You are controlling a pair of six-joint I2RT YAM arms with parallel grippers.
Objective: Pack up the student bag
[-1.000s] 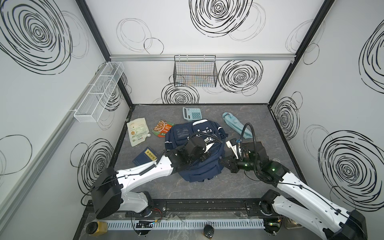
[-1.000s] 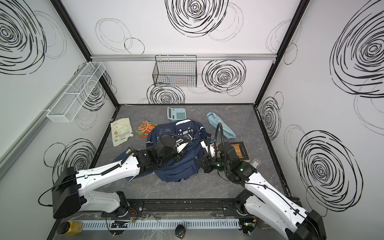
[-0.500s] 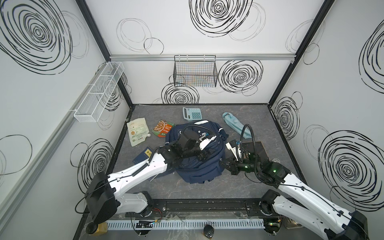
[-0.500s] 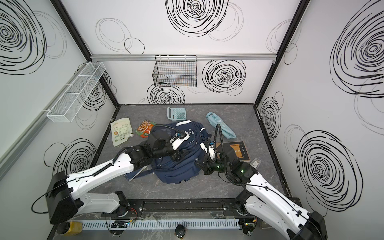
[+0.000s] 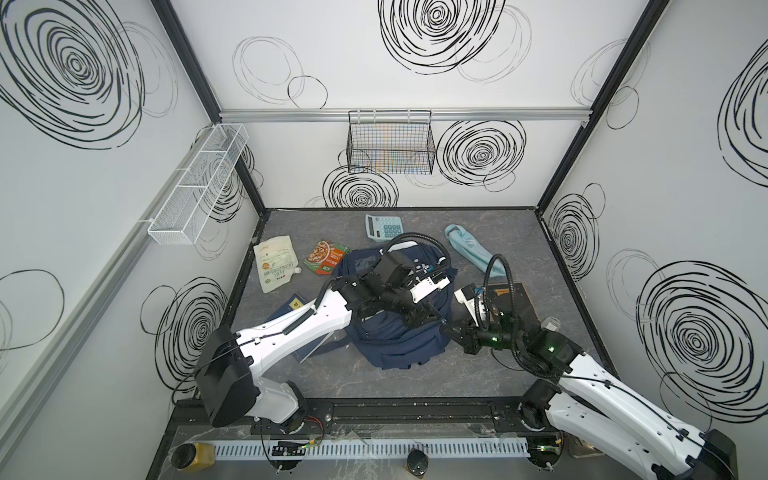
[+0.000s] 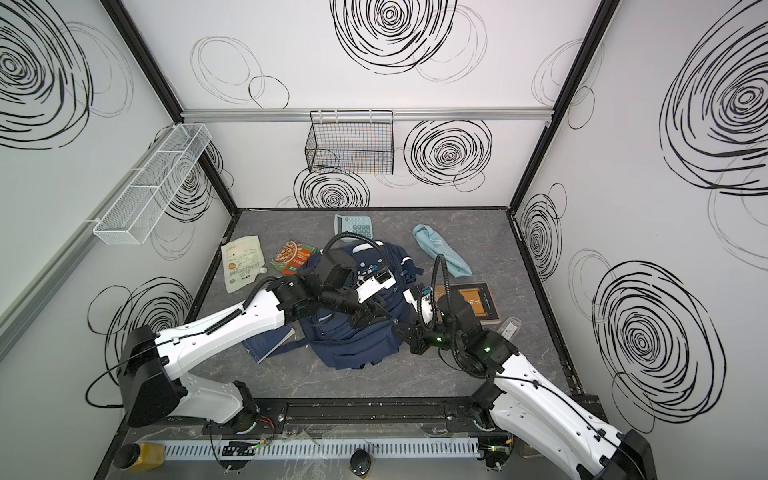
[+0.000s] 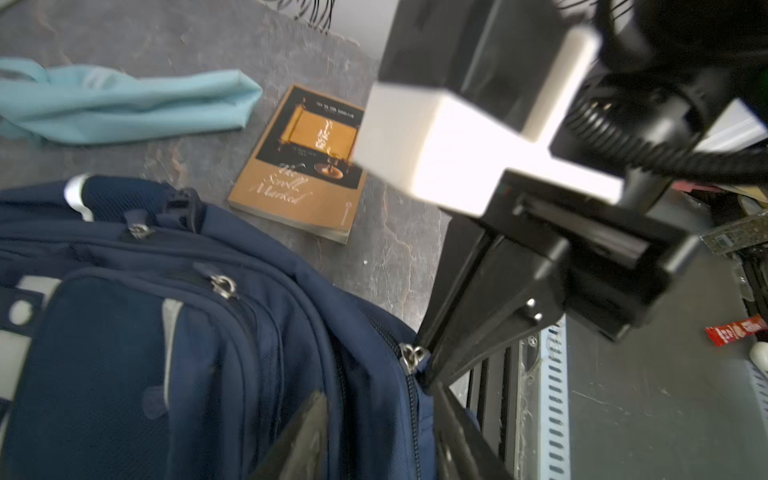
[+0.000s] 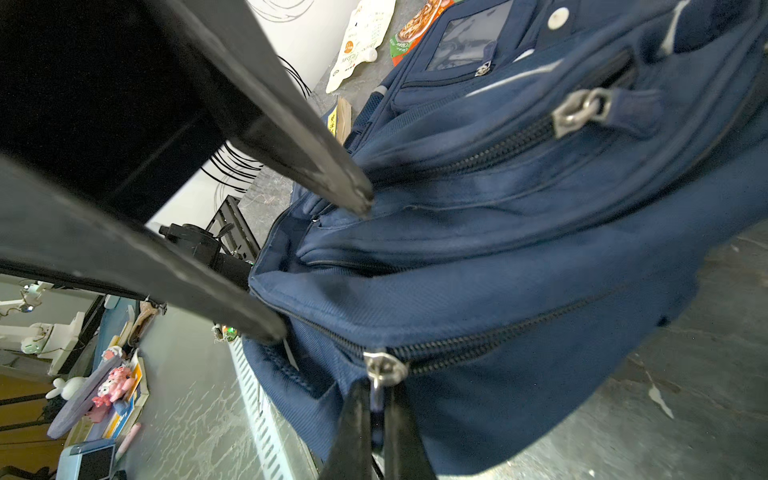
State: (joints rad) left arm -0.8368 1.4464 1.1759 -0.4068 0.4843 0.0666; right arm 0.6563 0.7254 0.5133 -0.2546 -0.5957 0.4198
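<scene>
mid-worktop (image 5: 415, 382), the student bag (image 5: 399, 345) lay under the left arm (image 5: 307, 328); right pincer (image 8: 376, 388) clenched its zip pull (image 8: 384, 370), left pincer (image 7: 377, 390) gaped at the same edge. one navy notebook (image 5: 286, 309) and one brown book (image 6: 478, 303) flanked it; beyond, two food pouches (image 5: 276, 266), one folded umbrella (image 5: 469, 249), one calculator (image 5: 384, 226).

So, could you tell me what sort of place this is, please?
Probably a robot test cell in a lab: white swirl-marked walls box in a grey tabletop, a left arm and a right arm stand on a front rail, and a wire basket hangs on the back wall.
</scene>
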